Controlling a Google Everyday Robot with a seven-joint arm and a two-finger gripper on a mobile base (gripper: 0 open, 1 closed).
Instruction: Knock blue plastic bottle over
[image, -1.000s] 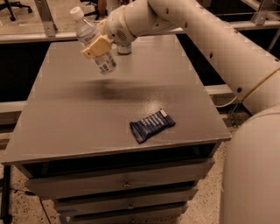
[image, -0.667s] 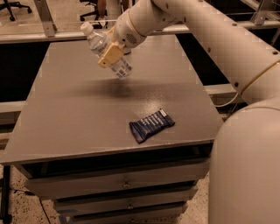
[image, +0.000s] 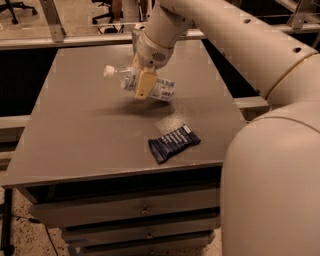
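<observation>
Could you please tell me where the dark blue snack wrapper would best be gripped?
Probably from above, pinching across its narrow middle: the snack wrapper lies flat on the table, long axis diagonal. The gripper is beyond it, clamped on the blue plastic bottle.

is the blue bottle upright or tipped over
Tipped: the blue plastic bottle lies nearly horizontal, white cap pointing left, clamped in the gripper over the table.

My end effector (image: 142, 90), above the worktop's (image: 75, 140) far half, clasps the blue plastic bottle (image: 163, 89). One finger (image: 145, 82) covers the bottle's middle; the other is hidden behind it. The top and right edges crop my arm (image: 240, 40).
</observation>
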